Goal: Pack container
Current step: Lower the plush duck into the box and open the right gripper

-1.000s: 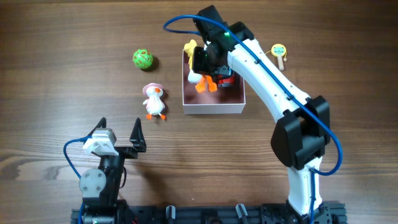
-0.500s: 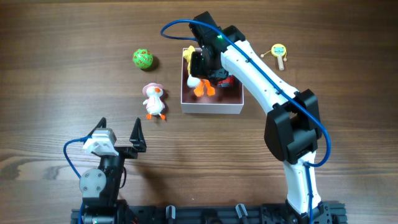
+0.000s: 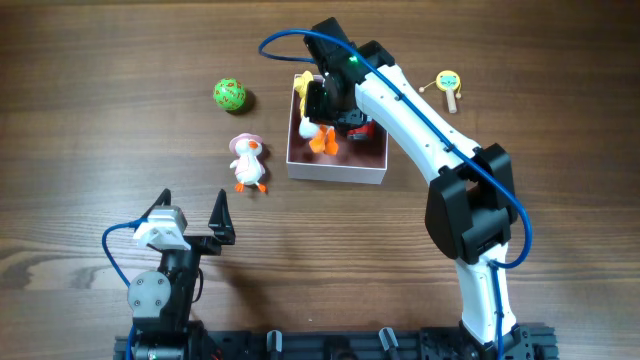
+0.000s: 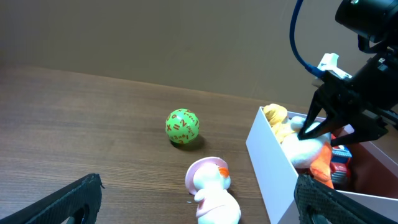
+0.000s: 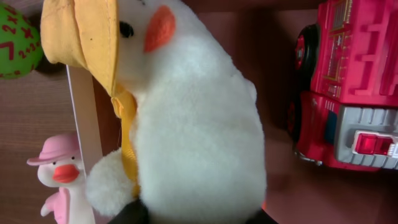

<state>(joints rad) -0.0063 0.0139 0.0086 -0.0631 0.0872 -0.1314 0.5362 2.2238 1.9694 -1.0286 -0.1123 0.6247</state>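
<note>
Setting yellow-hatted duck (image 5: pixel 199 124) into container (image 3: pixel 335 172) at upper centre with right gripper (image 4: pixel 318 132), clamp unclear, left gripper (image 3: pixel 193 195) agape; likely needing release, then lift.

Robotics lab: left arm (image 3: pixel 160 290) and right arm (image 3: pixel 420 115) mounted at wood-grain table (image 3: pixel 80 120).

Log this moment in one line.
task: pack container | right pincer: at yellow-hatted plush duck in container, grip unclear | left pincer: open, empty | outside: pink-hatted duck, green ball, yellow stick toy
</note>
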